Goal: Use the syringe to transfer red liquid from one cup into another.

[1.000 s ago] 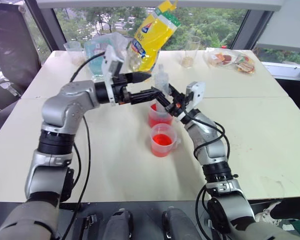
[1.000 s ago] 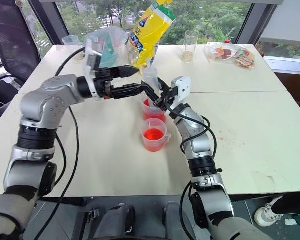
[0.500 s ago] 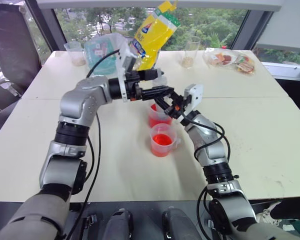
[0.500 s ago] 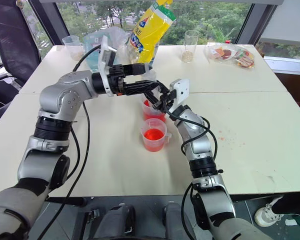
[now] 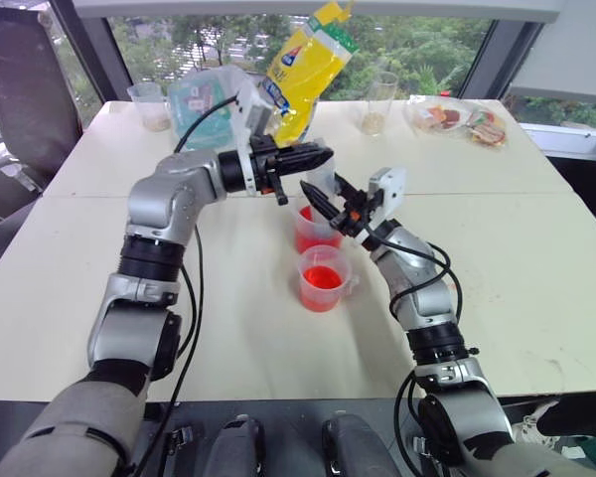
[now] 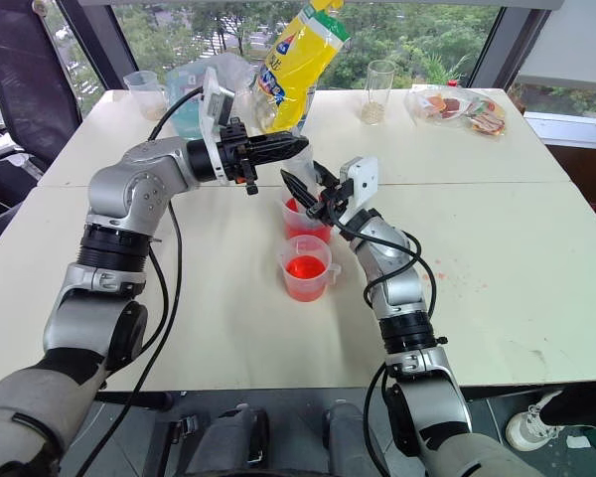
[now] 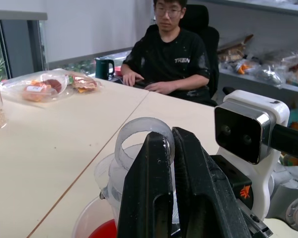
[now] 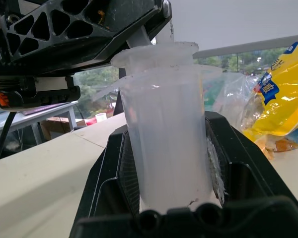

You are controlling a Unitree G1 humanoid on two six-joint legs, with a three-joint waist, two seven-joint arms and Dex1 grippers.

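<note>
2 red-tinted cups stand on the pale table (image 5: 228,328), one cup (image 5: 323,279) nearer, the other cup (image 5: 315,231) just behind it. Above the farther cup the right gripper (image 5: 323,202) is clamped on the syringe (image 8: 164,124), barrel upright, plunger end topmost; its tip is hidden behind the fingers. The left gripper (image 5: 316,157), pointing level toward the right arm, has its fingers (image 7: 151,188) pressed together at the plunger's ring. Beyond, a yellow bag (image 5: 303,65) leans by the window.

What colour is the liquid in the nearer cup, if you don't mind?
Bright red-orange liquid, clearest in the left eye view.
</note>
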